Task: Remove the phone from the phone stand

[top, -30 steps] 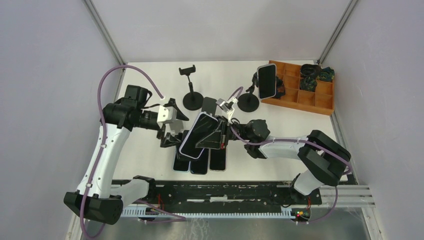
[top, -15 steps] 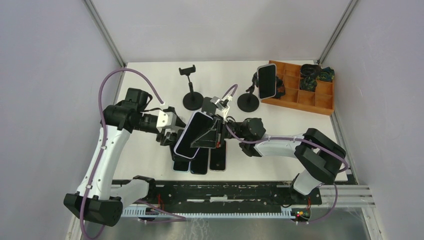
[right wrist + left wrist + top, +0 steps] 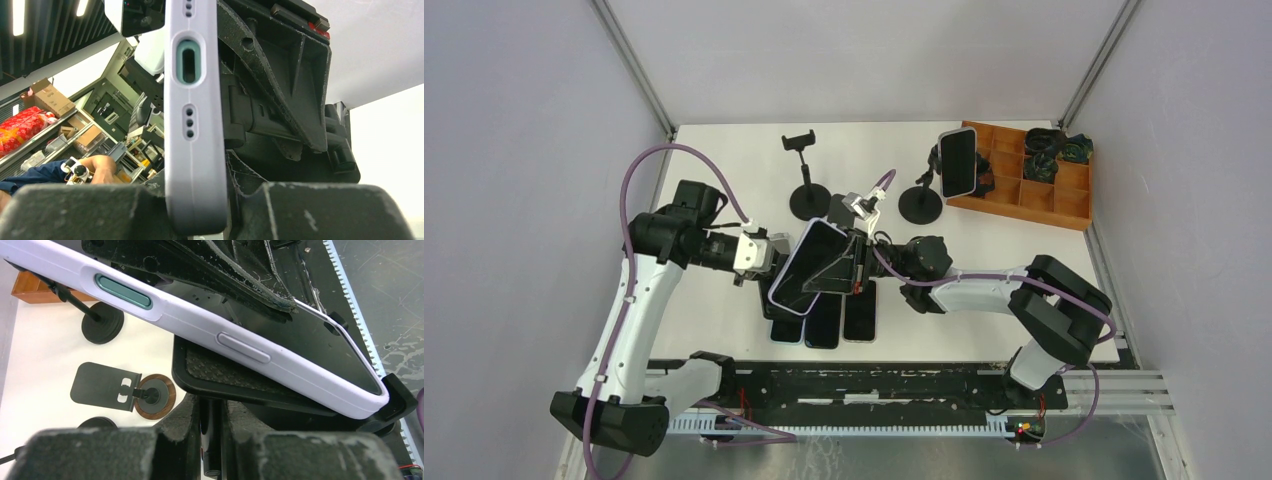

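The phone point(image 3: 809, 262), dark-screened in a lavender case, hangs tilted above the table's middle. It rests in the black cradle point(image 3: 220, 375) of the phone stand. My right gripper point(image 3: 856, 262) comes in from the right and is shut on the phone's edge; the right wrist view shows the case point(image 3: 192, 125) pinched between the fingers point(image 3: 310, 210), with the stand's clamp point(image 3: 280, 100) behind it. My left gripper point(image 3: 769, 258) reaches under the phone point(image 3: 200, 322) from the left. Its fingers point(image 3: 185, 435) are shut on the stand's thin black stem point(image 3: 212, 440) just below the cradle.
Several phones point(image 3: 824, 325) lie flat on the table below the lifted one. An empty stand point(image 3: 804, 175) and a stand holding another phone point(image 3: 959, 165) are at the back. A wooden compartment tray point(image 3: 1034, 190) sits back right. A flat stand with a wood-ringed base point(image 3: 145, 392) lies nearby.
My left gripper went from wide open to shut on the stand's stem, staying almost in place. The phone and right gripper shifted slightly left.
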You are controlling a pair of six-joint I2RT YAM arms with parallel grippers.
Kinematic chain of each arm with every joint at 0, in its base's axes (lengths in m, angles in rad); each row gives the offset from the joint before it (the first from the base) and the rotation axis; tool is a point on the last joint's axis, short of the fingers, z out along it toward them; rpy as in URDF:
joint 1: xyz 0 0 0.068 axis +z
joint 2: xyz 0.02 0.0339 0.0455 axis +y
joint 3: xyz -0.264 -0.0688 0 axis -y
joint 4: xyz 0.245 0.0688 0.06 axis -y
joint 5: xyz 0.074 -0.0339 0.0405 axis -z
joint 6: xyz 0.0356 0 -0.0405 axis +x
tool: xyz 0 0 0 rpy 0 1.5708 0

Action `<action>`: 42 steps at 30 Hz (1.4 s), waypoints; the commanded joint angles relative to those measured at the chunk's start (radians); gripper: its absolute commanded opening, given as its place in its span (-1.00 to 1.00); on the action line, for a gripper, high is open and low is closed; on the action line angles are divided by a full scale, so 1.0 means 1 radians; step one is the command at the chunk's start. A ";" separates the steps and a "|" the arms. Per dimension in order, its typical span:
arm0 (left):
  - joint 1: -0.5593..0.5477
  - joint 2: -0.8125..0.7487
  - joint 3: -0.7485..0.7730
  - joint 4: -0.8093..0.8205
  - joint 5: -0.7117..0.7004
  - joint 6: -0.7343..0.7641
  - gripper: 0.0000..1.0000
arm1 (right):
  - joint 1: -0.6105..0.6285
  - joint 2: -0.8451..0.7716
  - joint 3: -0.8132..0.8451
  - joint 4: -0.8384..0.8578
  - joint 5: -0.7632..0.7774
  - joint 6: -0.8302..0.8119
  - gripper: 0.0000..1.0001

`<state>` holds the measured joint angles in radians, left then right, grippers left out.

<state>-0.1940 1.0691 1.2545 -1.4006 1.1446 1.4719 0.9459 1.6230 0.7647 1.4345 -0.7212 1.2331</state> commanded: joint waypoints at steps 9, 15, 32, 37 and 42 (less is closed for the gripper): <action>-0.005 -0.035 -0.007 -0.064 -0.032 0.080 -0.95 | -0.086 -0.105 -0.020 0.011 0.096 -0.038 -0.50; -0.005 -0.031 -0.010 -0.065 -0.010 0.062 -0.95 | -0.101 -0.220 -0.023 -0.268 0.145 -0.234 -0.26; -0.005 -0.009 -0.003 -0.064 -0.035 0.047 -0.95 | -0.221 -0.354 -0.019 -0.279 0.069 -0.127 -1.00; -0.005 -0.005 0.006 -0.064 -0.081 0.071 -0.95 | -0.334 -0.471 0.035 -0.575 -0.089 -0.218 -1.00; -0.005 -0.005 0.023 -0.064 -0.107 0.088 -0.95 | -0.362 -0.503 0.117 -1.291 -0.153 -0.640 -1.00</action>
<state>-0.1944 1.0687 1.2404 -1.4502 1.0397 1.5059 0.5922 1.1439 0.8051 0.6640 -0.7979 0.9043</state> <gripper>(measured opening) 0.177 0.158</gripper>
